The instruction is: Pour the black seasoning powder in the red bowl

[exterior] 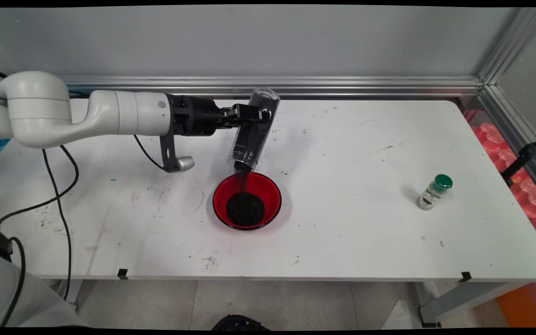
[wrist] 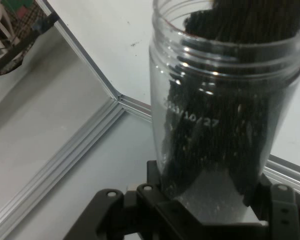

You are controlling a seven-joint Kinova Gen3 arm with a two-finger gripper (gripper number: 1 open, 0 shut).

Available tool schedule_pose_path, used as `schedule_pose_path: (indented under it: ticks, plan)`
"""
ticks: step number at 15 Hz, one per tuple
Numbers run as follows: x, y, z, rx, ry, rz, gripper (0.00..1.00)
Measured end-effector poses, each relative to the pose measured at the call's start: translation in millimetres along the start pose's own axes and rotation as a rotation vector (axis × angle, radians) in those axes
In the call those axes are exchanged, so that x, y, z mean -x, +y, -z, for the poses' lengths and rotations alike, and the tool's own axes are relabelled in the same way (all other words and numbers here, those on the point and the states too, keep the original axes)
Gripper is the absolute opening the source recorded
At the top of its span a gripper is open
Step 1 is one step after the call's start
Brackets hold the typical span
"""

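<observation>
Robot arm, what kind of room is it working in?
Probably a robot test lab, not a kitchen. The white table is scuffed and edged by a metal frame, cables hang from the arm, and its gripper tips a jar over a red bowl.

White table (exterior: 365, 223), top scuffed w/ dark marks, black tape tabs at near edge. Grey wall (exterior: 249, 42) behind, aluminium rail (exterior: 296, 86) along its base. Tiled floor (exterior: 272, 302) seen below. Red packaging (exterior: 496, 139) at right.

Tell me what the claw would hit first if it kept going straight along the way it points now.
Nothing new: the claw is shut on the clear jar of dark grains. Beyond that, pointing right across the white table, the way looks free, though depth is uncertain.
</observation>
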Motion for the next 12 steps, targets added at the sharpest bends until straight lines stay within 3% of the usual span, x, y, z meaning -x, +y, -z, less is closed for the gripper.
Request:
schedule_pose_path:
  ticks: [12]
  plan:
    - [-1.9,-1.9,-4.0,-0.005,-0.003,0.01,0.0]
